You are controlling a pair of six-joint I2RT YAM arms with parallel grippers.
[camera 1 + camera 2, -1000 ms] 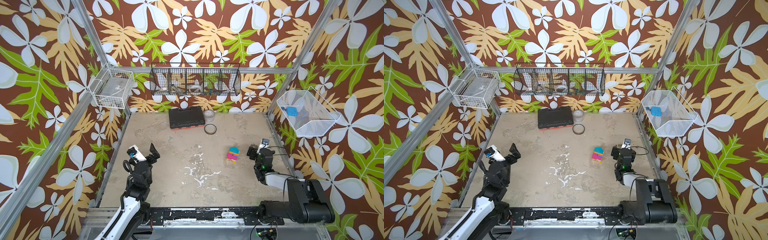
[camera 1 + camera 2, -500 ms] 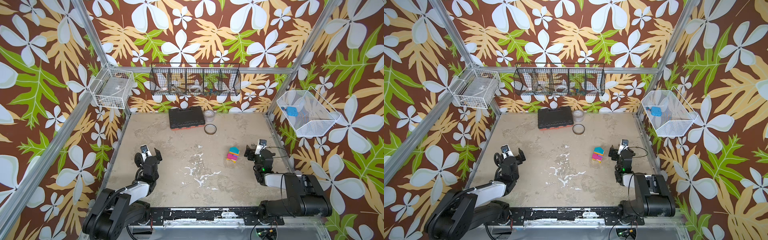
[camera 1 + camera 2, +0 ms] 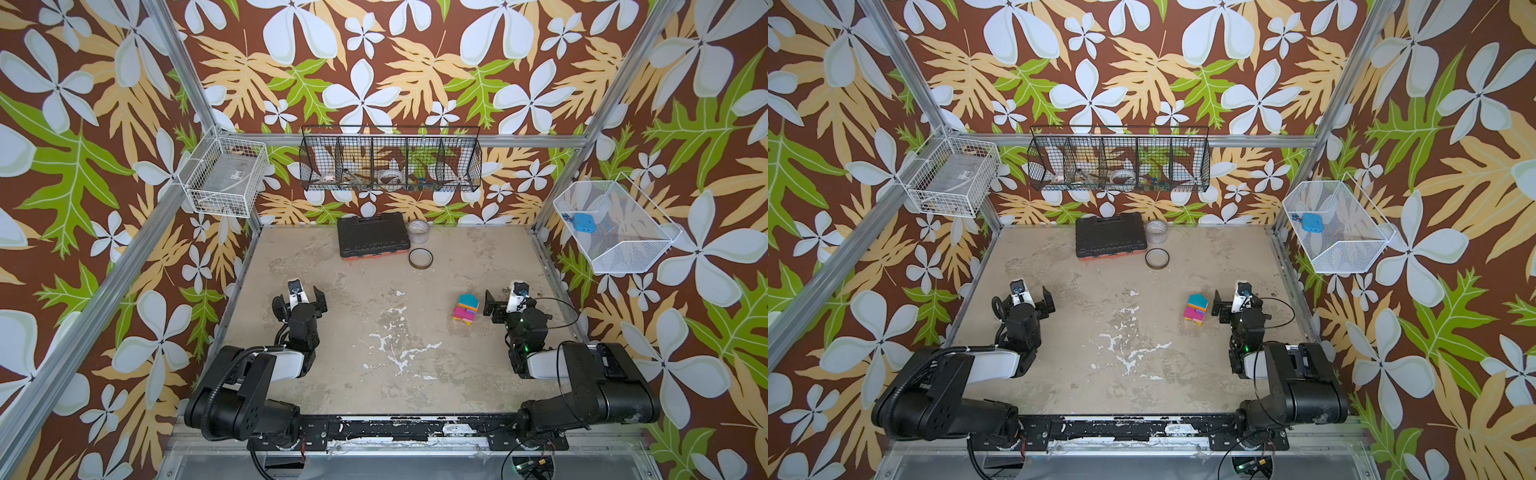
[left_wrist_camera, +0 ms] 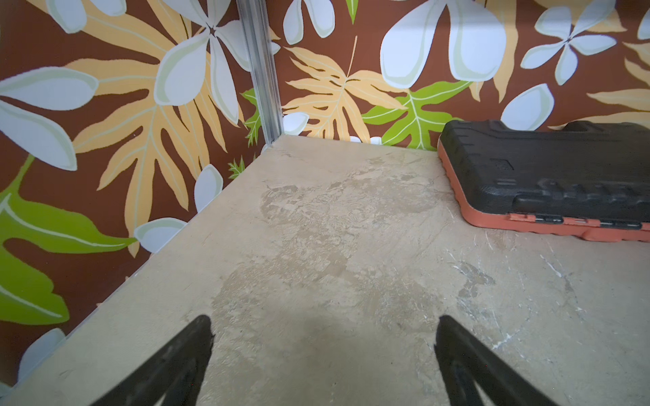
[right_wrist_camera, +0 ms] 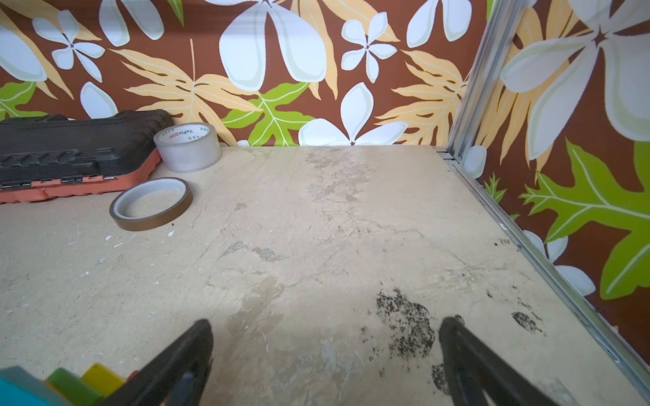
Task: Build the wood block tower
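Observation:
The tower (image 3: 466, 309) (image 3: 1197, 308) stands right of the table's middle, a small stack of magenta, yellow, red and pink wood blocks with a teal block on top. My right gripper (image 3: 500, 305) (image 3: 1229, 305) sits just right of it, open and apart from it. In the right wrist view the gripper (image 5: 325, 328) holds nothing, and teal, green and yellow block edges (image 5: 67, 383) show beside one finger. My left gripper (image 3: 299, 301) (image 3: 1022, 301) (image 4: 323, 327) hovers at the left side, open over bare table.
A black tool case (image 3: 371, 235) lies at the back with a clear tape roll (image 3: 417, 228) and a flat brown tape ring (image 3: 420, 258) beside it. Wire baskets (image 3: 390, 160) hang on the walls. The side walls run close to both arms.
The left arm has folded down from a raised pose to a lower one over the table. The right gripper has opened wider and moved slightly closer to the tower.

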